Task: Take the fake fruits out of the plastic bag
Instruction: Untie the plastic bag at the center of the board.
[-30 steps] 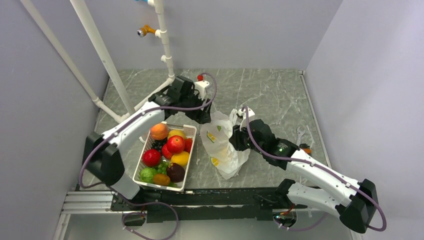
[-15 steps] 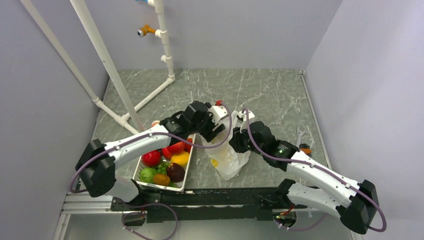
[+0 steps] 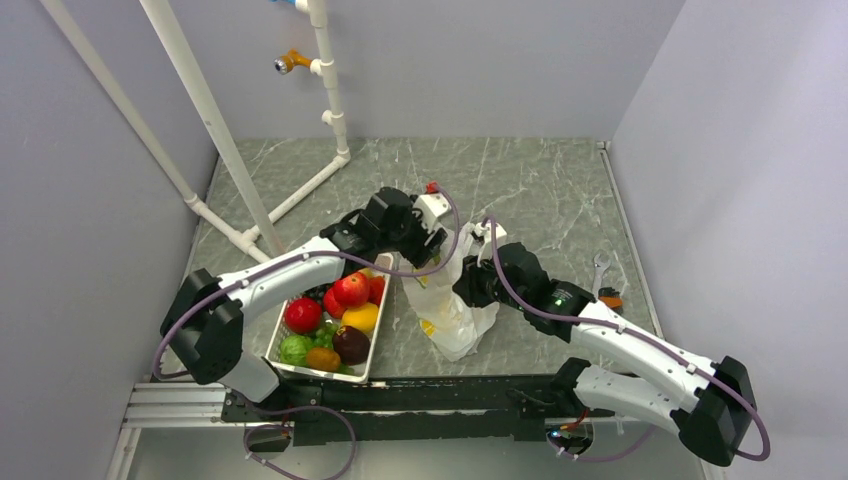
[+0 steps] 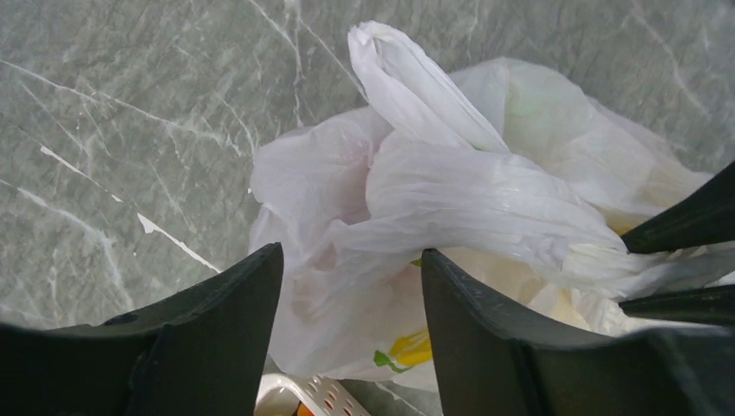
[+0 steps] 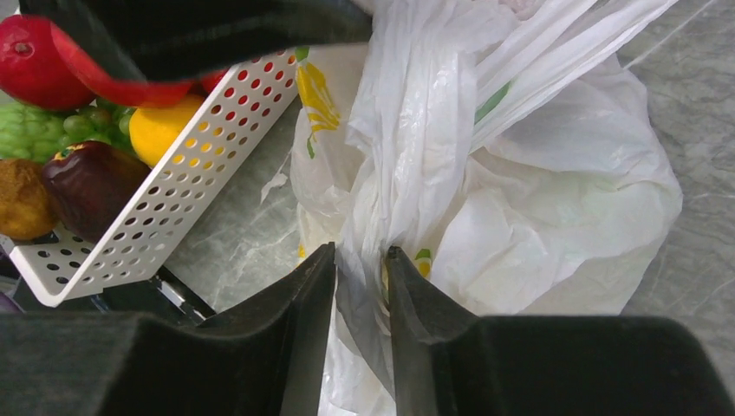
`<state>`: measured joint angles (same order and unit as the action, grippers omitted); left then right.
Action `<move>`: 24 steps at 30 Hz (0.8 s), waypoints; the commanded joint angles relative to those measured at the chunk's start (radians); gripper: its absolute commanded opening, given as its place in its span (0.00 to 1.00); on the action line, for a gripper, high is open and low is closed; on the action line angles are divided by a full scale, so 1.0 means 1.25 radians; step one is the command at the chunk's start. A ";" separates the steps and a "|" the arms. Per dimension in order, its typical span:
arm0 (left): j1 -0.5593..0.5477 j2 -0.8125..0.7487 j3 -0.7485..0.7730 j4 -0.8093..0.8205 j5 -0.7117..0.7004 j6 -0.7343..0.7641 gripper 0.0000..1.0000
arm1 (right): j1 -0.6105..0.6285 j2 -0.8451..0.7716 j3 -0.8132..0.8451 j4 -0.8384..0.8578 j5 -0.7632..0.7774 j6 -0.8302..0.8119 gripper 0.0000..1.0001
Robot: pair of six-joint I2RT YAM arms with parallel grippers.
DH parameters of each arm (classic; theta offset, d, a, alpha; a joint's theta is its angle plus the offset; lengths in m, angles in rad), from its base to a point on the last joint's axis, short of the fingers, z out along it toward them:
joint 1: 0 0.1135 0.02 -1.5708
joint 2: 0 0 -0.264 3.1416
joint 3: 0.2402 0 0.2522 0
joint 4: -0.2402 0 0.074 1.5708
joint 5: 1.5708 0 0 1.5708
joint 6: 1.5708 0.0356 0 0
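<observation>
Currently the step in hand is opening the plastic bag [image 3: 455,318], which lies just beside the white basket [image 5: 173,208]; the right gripper [image 5: 360,286] is clamped on a gathered fold of bag film on the side away from the basket; the left gripper [image 4: 351,303] hovers above the bunched handles, jaws apart, holding nothing; the fake fruits are plainly visible in the basket. The next move probably calls for the left gripper to close on an opposing fold and draw it towards the basket, spreading the mouth. A yellow-green print [image 5: 316,95] marks the bag; no writing is legible.
</observation>
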<state>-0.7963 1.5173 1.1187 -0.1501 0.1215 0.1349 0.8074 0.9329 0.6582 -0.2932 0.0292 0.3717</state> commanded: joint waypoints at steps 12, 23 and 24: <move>0.014 0.116 0.120 -0.037 0.241 -0.060 0.66 | 0.003 0.005 0.028 0.013 -0.008 0.028 0.43; 0.003 0.131 0.165 -0.120 0.046 -0.038 0.07 | 0.010 0.010 0.015 -0.011 0.032 0.046 0.31; 0.008 0.119 0.159 -0.108 0.046 -0.039 0.05 | 0.010 0.010 0.016 -0.018 0.046 0.053 0.28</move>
<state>-0.8013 1.7054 1.2949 -0.2771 0.2531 0.0757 0.8116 0.9482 0.6582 -0.3019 0.0349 0.4118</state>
